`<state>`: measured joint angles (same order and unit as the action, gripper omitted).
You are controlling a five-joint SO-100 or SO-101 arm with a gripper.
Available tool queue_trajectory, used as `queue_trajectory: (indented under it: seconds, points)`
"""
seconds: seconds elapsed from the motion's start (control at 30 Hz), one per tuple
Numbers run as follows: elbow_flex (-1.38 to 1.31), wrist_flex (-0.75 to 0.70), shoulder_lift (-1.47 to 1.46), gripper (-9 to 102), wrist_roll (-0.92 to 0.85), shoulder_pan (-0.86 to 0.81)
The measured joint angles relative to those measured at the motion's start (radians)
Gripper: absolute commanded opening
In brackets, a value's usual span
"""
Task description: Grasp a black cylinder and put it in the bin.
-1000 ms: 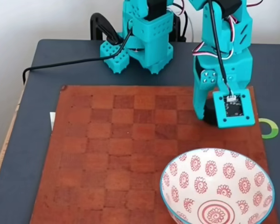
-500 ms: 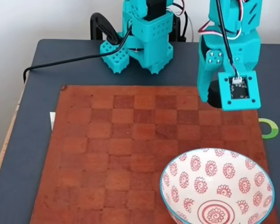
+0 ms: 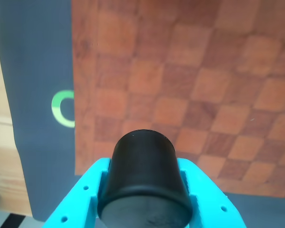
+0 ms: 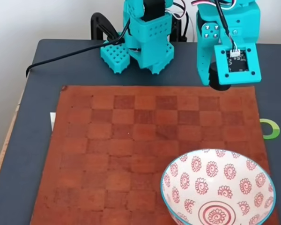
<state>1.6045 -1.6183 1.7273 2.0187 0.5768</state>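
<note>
Bench (image 4: 23, 154): I see a dark grey top carrying everything, with pale wood showing along its left edge in the fixed view.
Checkerboard mat (image 4: 131, 154): a reddish-brown chequered board lies flat across the middle of the bench; in the other view (image 3: 190, 85) it spreads under the raised load.
Arm (image 4: 147, 37): my turquoise arm stands on its base at the far edge of the bench, with a black cable running off to the left.
Bin (image 4: 218, 187): the white bowl with red spiral flowers and a thin blue rim sits on the near right corner of the mat, cut by the lower edge of the fixed view. Nothing lies in the part I can see.
Tool (image 4: 222, 77): it hangs in the air at the far right, over the far edge of the mat, well apart from the bin. In the other view (image 3: 145, 190) its two turquoise fingers (image 3: 90, 185) press on both sides of the load, so I read it as clamped on the cylinder.
Black cylinder (image 3: 143, 183): held between the fingers, matte black, one flat end towards the camera. In the fixed view (image 4: 219, 79) just a dark part of it peeks out beneath the camera plate.
Green ring mark (image 4: 270, 129): partly covered by the mat's right edge, on the bench.
</note>
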Motion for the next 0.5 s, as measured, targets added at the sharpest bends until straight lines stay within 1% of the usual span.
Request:
queue_trajectory:
  seconds: [0.2, 0.3, 0.5]
  points:
    - [-0.081, -0.002, -0.048, 10, -0.083, -0.067]
    - [-0.164, -0.002, -0.137, 10, -0.143, -0.123]
    - [-0.405, -0.002, -0.36, 10, -0.259, -0.173]
